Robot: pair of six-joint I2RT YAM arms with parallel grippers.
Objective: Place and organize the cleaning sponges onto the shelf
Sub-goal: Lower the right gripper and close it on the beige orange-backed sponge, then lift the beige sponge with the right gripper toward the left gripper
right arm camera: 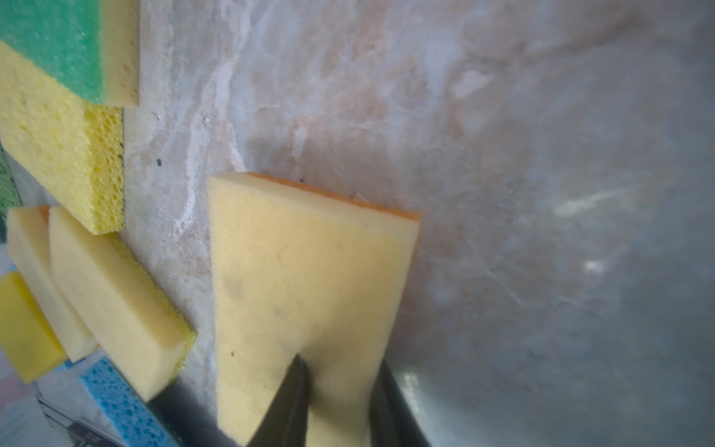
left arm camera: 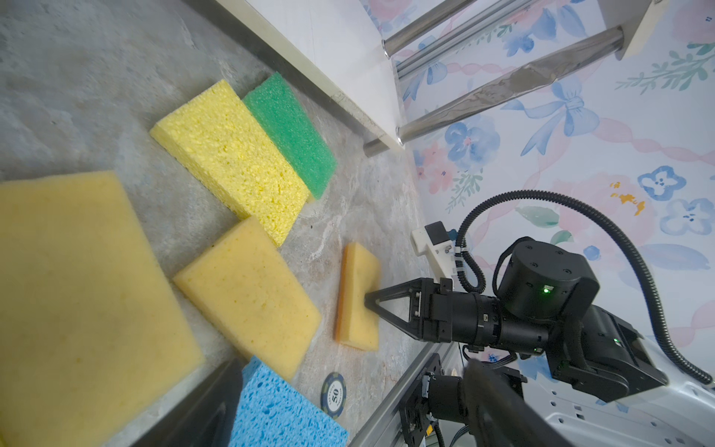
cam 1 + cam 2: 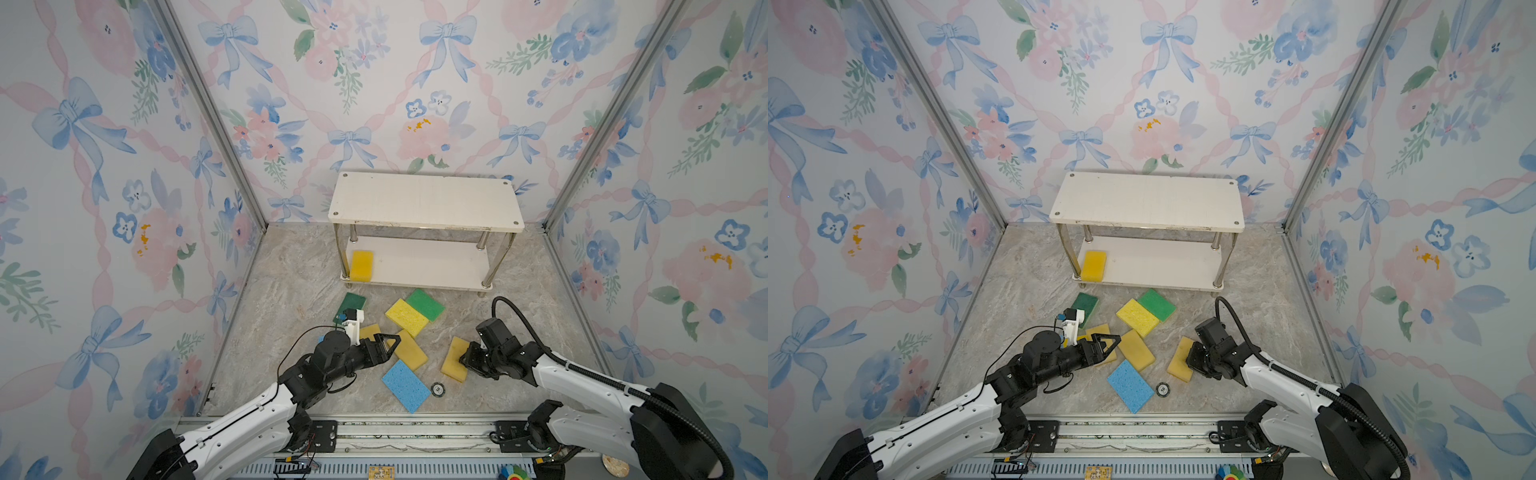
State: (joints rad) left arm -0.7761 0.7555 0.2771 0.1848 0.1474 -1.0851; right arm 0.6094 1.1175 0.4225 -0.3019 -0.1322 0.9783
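Enclosure: floral wallpaper [image 3: 124,166] is seen on three sides, and a marbled table [image 3: 291,266] carries everything.
Shelf [image 3: 424,199]: it is stood at the back of the table with its open long side turned toward the arms, so both white boards can be reached from the front.
Stored sponge [image 3: 361,266]: one yellow piece is laid at the left end of the lower board, presumably so that a row can be built rightward from it.
Right gripper [image 3: 464,358]: the jaws are closed across the thickness of a tan sponge [image 1: 301,271], which is pinched at the middle of its right long edge. An edge grip probably leaves the far side free to be slid onto a board.
Left gripper [image 3: 391,347]: the jaws are spread wide and nothing is held. They are poised over the middle tan sponge [image 3: 411,351], apparently lined up for a later pick.
Loose sponges: a dark green scourer [image 3: 351,303], a yellow sponge [image 3: 406,318] touching a green scourer [image 3: 426,304], and a blue sponge [image 3: 405,386] are scattered on the table before the shelf.
Disc [image 3: 437,389]: a small chip is seen just beside the blue sponge and is no part of the task.
Progress: the task is judged to be at an early stage.
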